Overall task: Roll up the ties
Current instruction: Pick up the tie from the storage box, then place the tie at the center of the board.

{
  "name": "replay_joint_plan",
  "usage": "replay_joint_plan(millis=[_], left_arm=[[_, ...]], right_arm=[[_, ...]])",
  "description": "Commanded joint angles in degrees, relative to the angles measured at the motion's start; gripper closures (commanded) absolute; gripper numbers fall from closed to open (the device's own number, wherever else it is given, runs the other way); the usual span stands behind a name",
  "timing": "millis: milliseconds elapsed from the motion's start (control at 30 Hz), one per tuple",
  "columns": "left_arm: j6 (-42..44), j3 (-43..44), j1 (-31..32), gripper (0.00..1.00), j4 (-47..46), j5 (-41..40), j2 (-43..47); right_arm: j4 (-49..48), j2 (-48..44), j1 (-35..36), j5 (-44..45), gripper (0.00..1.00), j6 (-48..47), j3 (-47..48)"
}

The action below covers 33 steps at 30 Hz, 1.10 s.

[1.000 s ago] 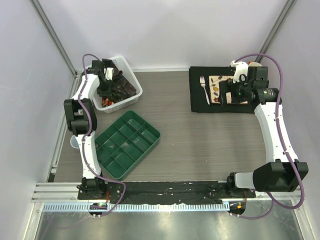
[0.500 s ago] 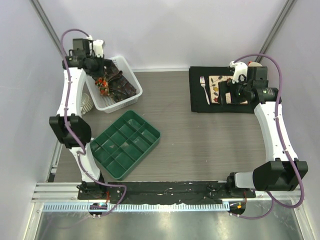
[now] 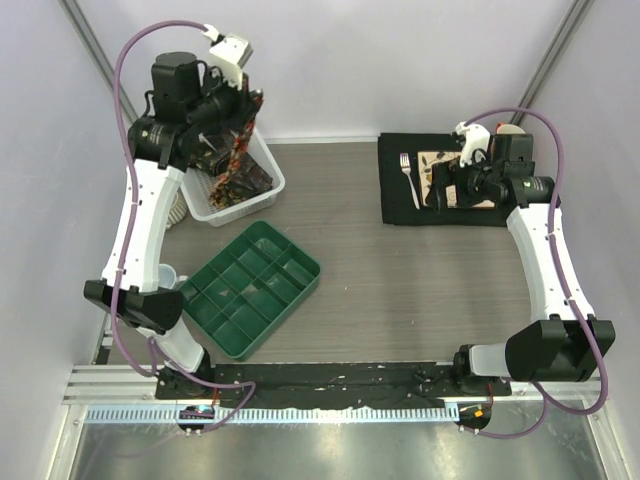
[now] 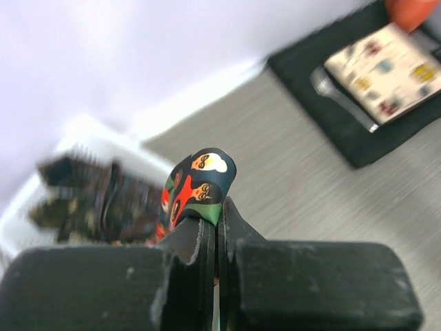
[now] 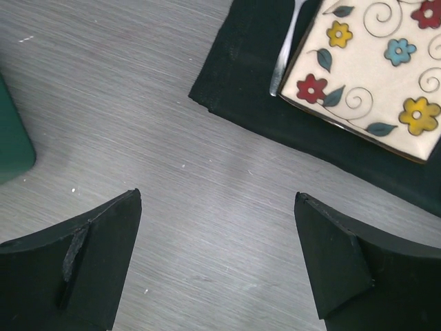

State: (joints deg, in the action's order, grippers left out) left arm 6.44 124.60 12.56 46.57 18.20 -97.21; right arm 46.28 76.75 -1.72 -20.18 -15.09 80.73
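One multicolour tie [image 4: 200,183] is hanging pinched in the tightly closed left gripper [image 4: 215,229], high above the white basket [image 3: 232,212] where the darker ties [image 3: 250,181] are lying. The right gripper [image 5: 217,198] is hovering, jaws spread wide, by the black mat [image 5: 241,69].

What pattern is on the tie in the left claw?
The tie has a multicolour print: red-orange, green and dark patches. Left wrist view shows it best.

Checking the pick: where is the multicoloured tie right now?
Top view, far left: the multicoloured tie hangs from the shut left tool, above the white basket.
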Motion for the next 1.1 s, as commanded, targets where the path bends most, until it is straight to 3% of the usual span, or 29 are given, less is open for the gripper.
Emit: replay_joint_plan(millis=[0, 233, 533, 633, 767, 867, 967, 1000, 1067], left_arm=[[-1.69, 5.3, 5.19, 1.0, -13.15, 0.61, 3.61], [-7.84, 17.77, 12.22, 1.0, -24.13, 0.79, 0.71], [-7.05, 18.67, 27.6, 1.0, -34.08, -4.13, -0.52], [-9.86, 18.84, 28.84, 1.0, -36.89, -6.68, -1.4], [-14.51, 19.72, 30.07, 1.0, -39.62, -8.7, -2.37], [-16.55, 15.7, 30.07, 1.0, -38.13, -10.02, 0.07], [-13.48, 2.45, 28.67, 1.0, -35.41, -11.52, 6.99], [-13.03, -6.99, 27.97, 1.0, -34.88, -11.52, 9.47], [-12.33, -16.09, 25.68, 1.0, -32.0, -10.99, 13.17]], right_arm=[[-6.11, -4.06, -0.04, -5.21, 0.04, 0.68, -2.59], [-17.87, -10.74, -0.04, -10.4, 0.05, 2.79, -10.06], [-29.39, -16.63, 0.05, -16.72, 0.06, 8.58, -18.14], [-33.7, -18.21, 0.22, -18.31, 0.06, 11.05, -21.57], [-32.31, -18.57, 0.31, -14.89, 0.06, 10.79, -22.28], [-28.36, -18.83, 0.31, -13.57, 0.06, 8.77, -21.23], [-20.82, -18.22, 0.31, -13.39, 0.06, 3.44, -19.39], [-15.05, -17.87, 0.31, -13.39, 0.06, 1.58, -18.68], [-8.43, -15.68, 0.22, -13.22, 0.07, -4.38, -16.41]])
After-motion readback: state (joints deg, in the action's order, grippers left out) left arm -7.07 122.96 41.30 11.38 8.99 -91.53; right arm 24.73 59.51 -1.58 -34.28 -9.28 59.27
